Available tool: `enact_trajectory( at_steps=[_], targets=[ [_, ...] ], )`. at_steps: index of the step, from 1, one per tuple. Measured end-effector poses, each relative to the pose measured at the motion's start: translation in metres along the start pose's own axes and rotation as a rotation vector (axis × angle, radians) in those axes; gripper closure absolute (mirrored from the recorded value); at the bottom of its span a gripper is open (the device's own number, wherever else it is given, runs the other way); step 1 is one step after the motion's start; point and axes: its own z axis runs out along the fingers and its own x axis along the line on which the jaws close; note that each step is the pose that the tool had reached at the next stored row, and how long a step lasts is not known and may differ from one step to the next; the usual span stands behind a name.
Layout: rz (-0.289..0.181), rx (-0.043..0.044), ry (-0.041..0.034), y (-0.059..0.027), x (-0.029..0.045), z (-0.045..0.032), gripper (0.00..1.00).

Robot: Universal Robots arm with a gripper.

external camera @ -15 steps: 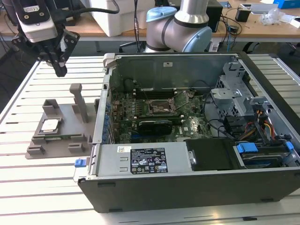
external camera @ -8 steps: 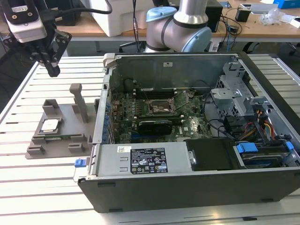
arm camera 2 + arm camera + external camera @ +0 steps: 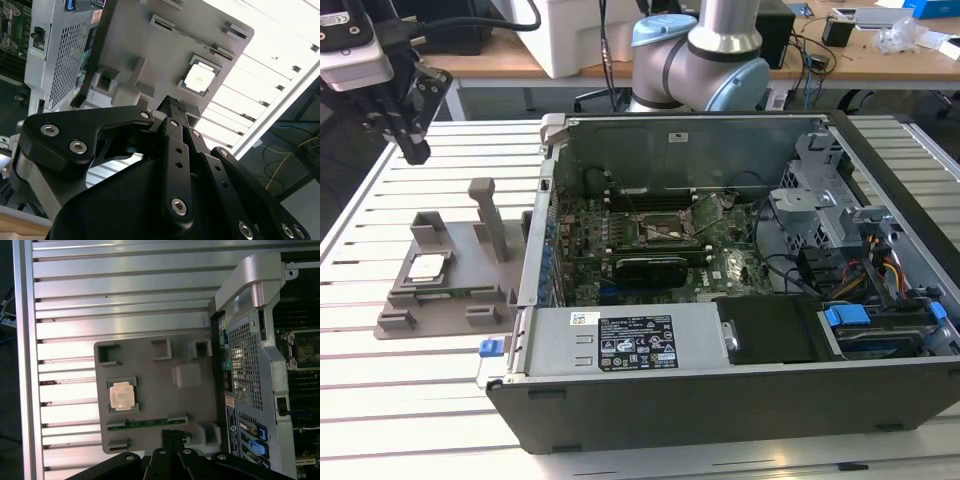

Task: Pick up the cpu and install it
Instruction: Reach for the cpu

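Observation:
The cpu (image 3: 427, 267) is a small silvery square chip lying flat in a recess of the grey plastic holder (image 3: 470, 290), on the slatted table at the exterior view's left. Both wrist views look down on the cpu (image 3: 200, 77) (image 3: 121, 394) in the holder (image 3: 145, 45) (image 3: 155, 375). My gripper (image 3: 415, 150) hangs well above the holder and away from it, shut with nothing between its fingers (image 3: 174, 104) (image 3: 171, 436). The black socket frame (image 3: 665, 232) sits on the motherboard inside the open computer case.
The open computer case (image 3: 720, 300) lies on its side right beside the holder, with a black expansion card (image 3: 650, 268), cables and drive bays (image 3: 880, 320) inside. One tall post rises from the holder. The arm's base (image 3: 700, 60) stands behind the case.

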Motion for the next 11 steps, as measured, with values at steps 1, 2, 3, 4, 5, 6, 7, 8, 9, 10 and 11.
enact_trajectory(
  at_steps=[1, 2, 3, 4, 5, 6, 7, 8, 9, 10, 11],
  targets=[
    [0.000, 0.0000, 0.0000, -0.0002, 0.0020, -0.0001, 0.89],
    [0.000, 0.0000, 0.0000, -0.0003, 0.0039, -0.0001, 0.89],
    [0.000, 0.0000, 0.0000, -0.0004, 0.0054, -0.0002, 0.89],
    [0.000, 0.0000, -0.0001, -0.0006, 0.0088, -0.0002, 0.89],
    [0.000, 0.0000, 0.0000, -0.0008, 0.0112, -0.0003, 0.89],
    [0.000, 0.0000, -0.0001, -0.0010, 0.0132, -0.0003, 0.89],
    [0.000, 0.0000, 0.0000, -0.0011, 0.0146, -0.0004, 0.89],
    [0.000, 0.0000, 0.0000, -0.0013, 0.0172, -0.0004, 0.89],
    [0.000, 0.0000, -0.0001, -0.0014, 0.0189, -0.0005, 0.89],
    [0.000, 0.0000, 0.0000, -0.0015, 0.0210, -0.0006, 0.89],
    [0.000, 0.0001, 0.0000, -0.0017, 0.0233, -0.0006, 0.89]
  ],
)
